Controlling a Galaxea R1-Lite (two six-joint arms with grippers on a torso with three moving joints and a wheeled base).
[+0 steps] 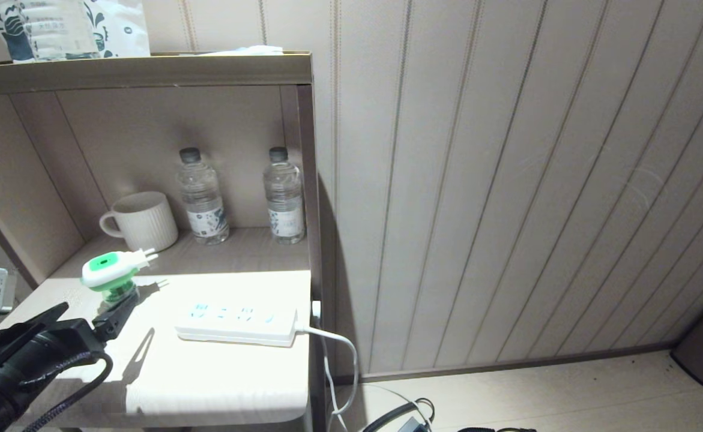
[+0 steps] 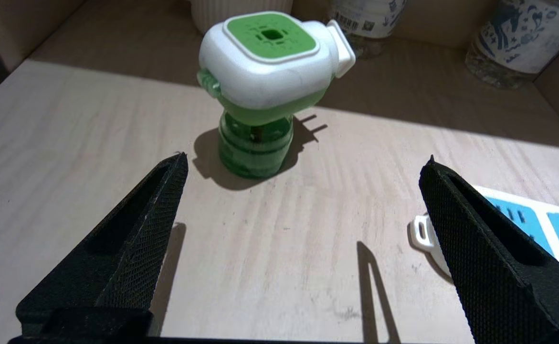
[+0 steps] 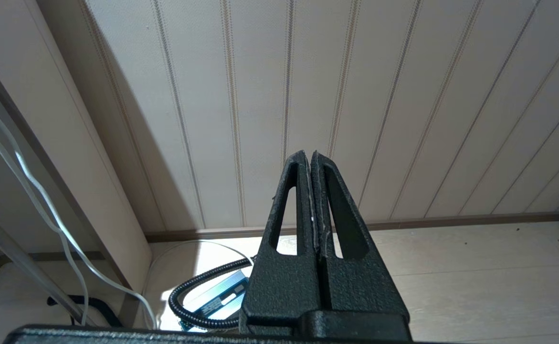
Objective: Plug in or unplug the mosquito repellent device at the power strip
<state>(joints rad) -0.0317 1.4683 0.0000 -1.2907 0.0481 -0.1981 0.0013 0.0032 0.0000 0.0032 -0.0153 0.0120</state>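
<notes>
The left gripper [image 2: 303, 167] has its jaws spread wide and holds nothing. It is aimed low and nearly level across the shelf top [image 1: 219, 366], which suits a grab around something short standing on that surface. Just ahead of the fingertips, a little off the middle of the gap, stands the mosquito repellent device [image 2: 265, 86]: upright on its green bottle, with the white-and-green cap on top and the plug end pointing away from the gripper. It is not plugged in, and its prongs are bare in the head view. The likely next step is to take it, so it can be carried to a socket.

Off to the gripper's right lies the power strip [image 1: 237, 321], flat on the same surface, sockets up, its cord [image 1: 339, 354] trailing over the edge. Farther back, past the device, are a ribbed mug [image 1: 144, 221] and two water bottles [image 1: 202, 198].

The left arm [image 1: 21, 360] reaches in low from the robot's left. The right gripper [image 3: 313, 200] is closed and empty, parked facing the wall [image 3: 355, 95].
</notes>
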